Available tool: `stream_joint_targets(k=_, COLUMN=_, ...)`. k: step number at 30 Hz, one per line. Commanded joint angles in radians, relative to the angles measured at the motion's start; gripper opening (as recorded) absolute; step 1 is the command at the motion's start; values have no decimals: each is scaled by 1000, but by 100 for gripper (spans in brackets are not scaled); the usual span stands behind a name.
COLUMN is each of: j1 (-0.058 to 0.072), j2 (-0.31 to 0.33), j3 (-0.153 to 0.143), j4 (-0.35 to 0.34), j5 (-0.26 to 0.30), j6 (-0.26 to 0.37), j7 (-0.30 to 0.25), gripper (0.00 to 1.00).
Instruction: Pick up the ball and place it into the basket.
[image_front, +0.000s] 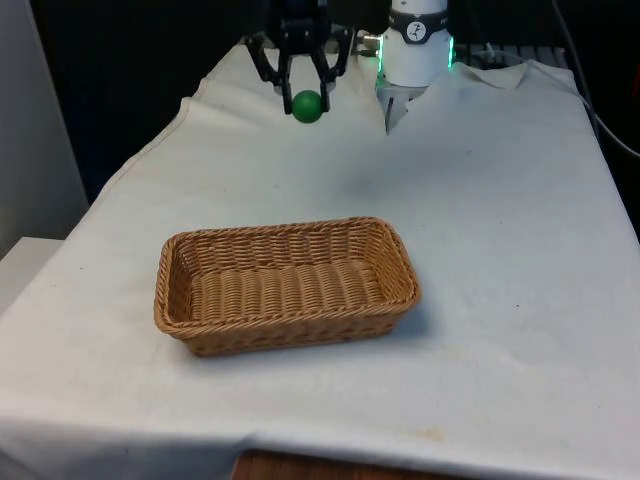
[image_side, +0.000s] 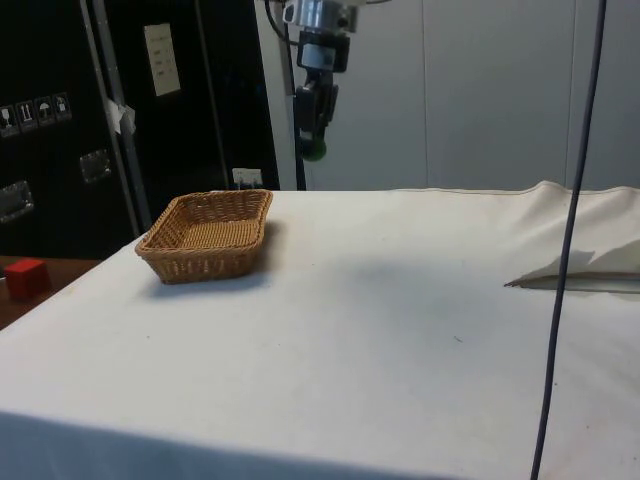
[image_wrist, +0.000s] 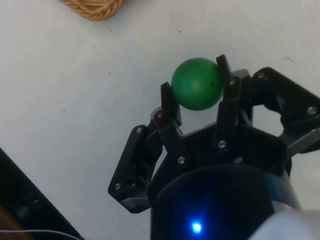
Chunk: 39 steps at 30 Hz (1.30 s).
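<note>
Gripper (image_front: 305, 96) grips green ball (image_front: 307, 106) aloft, beyond basket (image_front: 285, 286).

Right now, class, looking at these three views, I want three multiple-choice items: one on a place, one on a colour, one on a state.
1. Where is the ball?
A. In the basket
B. Between the fingers of the gripper, above the cloth
C. On the floor

2. What colour is the ball?
A. Red
B. Yellow
C. Green

3. What does the basket hold?
A. Nothing
B. The ball
C. A cup

Answers:
1. B, since the side view shows the ball held well above the table.
2. C, since it is green in every view.
3. A, since the front view shows bare wicker inside.
</note>
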Motion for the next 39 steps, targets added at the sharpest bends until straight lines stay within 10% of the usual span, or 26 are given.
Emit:
stream_joint_targets(k=1, j1=5, j2=6, j3=-3, j4=14, j5=-23, j6=-13, j7=25, gripper=1)
stream_joint_targets(k=39, j1=2, j2=168, j3=97, j4=337, j5=-40, j6=-176, j7=165, gripper=1)
